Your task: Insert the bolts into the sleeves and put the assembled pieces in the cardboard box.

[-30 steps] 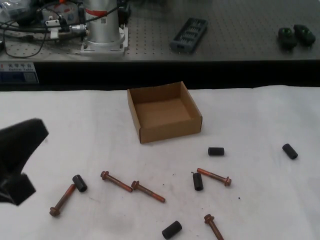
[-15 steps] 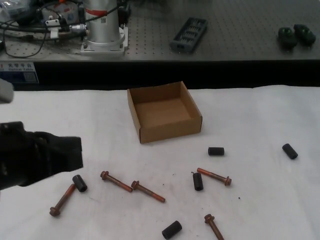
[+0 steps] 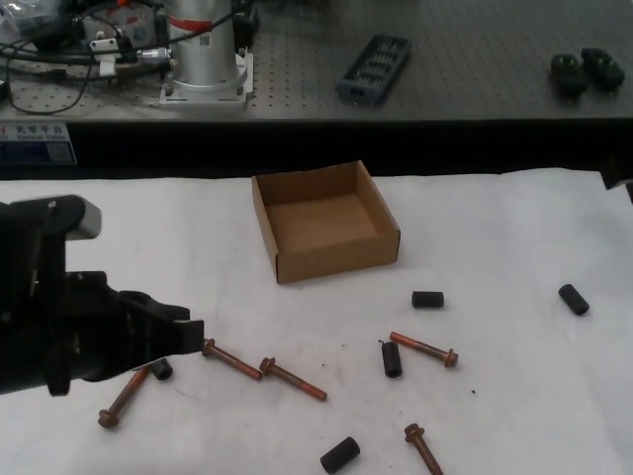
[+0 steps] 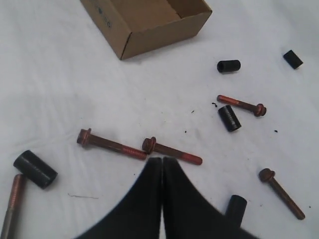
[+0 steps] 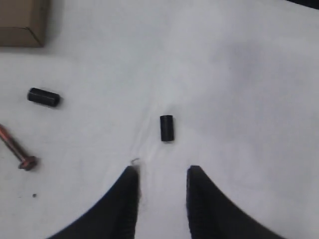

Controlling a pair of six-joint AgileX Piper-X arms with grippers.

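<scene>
The left claw (image 4: 162, 160) hangs low over the white cloth (image 4: 60, 89), its two black fingers pressed together with nothing between them. Just ahead of its tips two copper bolts lie nearly end to end, the near bolt (image 4: 172, 151) closest and the second bolt (image 4: 112, 144) just beside it. Off to the claw's outer side sits a stubby sleeve (image 4: 35, 169), touching or all but touching the shank of a third bolt (image 4: 11, 204); from where I stand I can't quite tell which. Ahead and towards the other arm, a fourth bolt (image 4: 241, 104) lies just beside a short sleeve (image 4: 229, 118). Close by the claw on that same side are a fifth bolt (image 4: 281, 193) and a low sleeve (image 4: 235, 209). Well beyond the tips stands the cardboard box (image 4: 164, 35), open-topped.

The right claw (image 5: 162, 172) is over the cloth too, its fingers apart and holding nothing. A lone sleeve (image 5: 167, 128) lies just ahead of the gap, in line with it and clear of both fingers. Farther off on that claw's inner side rests a far sleeve (image 5: 44, 97), and a corner of the box lies well beyond it
</scene>
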